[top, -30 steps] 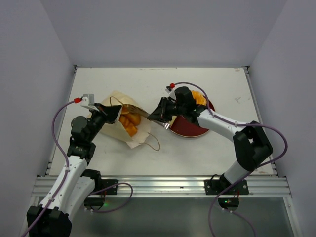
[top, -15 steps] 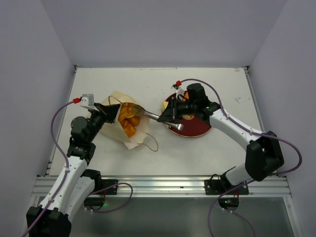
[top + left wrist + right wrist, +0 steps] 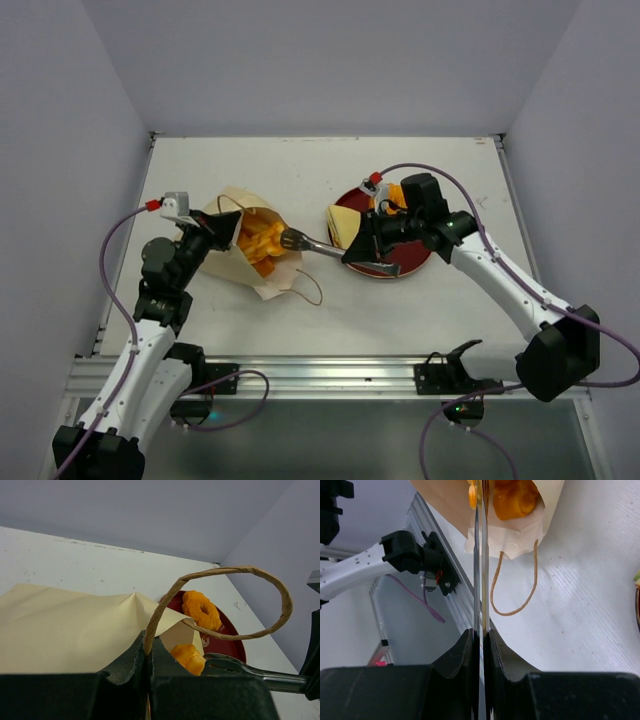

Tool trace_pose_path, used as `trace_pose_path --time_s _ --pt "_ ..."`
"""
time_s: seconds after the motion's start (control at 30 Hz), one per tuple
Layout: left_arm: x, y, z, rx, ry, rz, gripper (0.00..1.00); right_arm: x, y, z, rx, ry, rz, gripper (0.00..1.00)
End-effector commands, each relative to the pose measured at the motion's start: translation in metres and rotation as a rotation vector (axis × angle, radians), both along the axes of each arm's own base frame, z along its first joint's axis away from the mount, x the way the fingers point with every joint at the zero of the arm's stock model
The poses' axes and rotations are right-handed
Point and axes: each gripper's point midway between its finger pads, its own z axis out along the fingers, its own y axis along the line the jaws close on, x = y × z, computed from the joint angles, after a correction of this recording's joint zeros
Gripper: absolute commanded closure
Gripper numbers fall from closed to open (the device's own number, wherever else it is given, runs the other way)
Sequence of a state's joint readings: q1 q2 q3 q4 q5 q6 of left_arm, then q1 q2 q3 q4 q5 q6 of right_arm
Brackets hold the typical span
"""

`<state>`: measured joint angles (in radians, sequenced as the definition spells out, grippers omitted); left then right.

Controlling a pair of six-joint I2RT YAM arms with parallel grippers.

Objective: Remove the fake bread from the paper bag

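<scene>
We are seeing the fake bread (image 3: 262, 243) split between two places. Two pieces, one ring doughnut (image 3: 201, 610) and one pale sandwich (image 3: 346, 224), are lying on the single red plate (image 3: 400, 268). The rest are sitting bunched inside the one paper bag (image 3: 232, 262), too crowded to count. The bag is lying on its side, mouth toward the plate. The left gripper (image 3: 215, 235) is pinching it by one of its two loop handles (image 3: 235, 570); the other loop (image 3: 310, 290) is trailing on the table (image 3: 300, 170). The right gripper (image 3: 481, 635) is clamping one pair of metal tongs (image 3: 320, 246), whose tips are at the bag's mouth.
</scene>
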<state>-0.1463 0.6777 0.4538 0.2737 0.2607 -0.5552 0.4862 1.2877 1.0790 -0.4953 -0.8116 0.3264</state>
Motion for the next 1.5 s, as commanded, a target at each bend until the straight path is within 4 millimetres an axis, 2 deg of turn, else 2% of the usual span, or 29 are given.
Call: trace_pose_path --time_s 0.0,0.27,0.6,0.97,1.47 --pt "0.000 0.007 0.023 0.022 -0.075 0.037 1.00 -0.018 -0.011 0.023 0.005 -0.107 0.092 1.00" --pt "-0.004 0.008 0.019 0.032 -0.074 0.042 1.00 -0.030 -0.040 0.039 -0.085 -0.355 0.121 1.00" --pt "-0.007 0.013 0.019 0.068 -0.074 0.058 1.00 -0.051 -0.058 0.061 -0.058 -0.420 0.164 1.00" --pt "-0.007 0.018 0.017 0.104 -0.063 0.081 1.00 -0.042 -0.086 0.089 -0.037 -0.460 0.073 1.00" --pt "-0.006 0.026 0.014 0.167 -0.057 0.117 1.00 -0.029 -0.123 0.121 0.044 -0.414 -0.033 1.00"
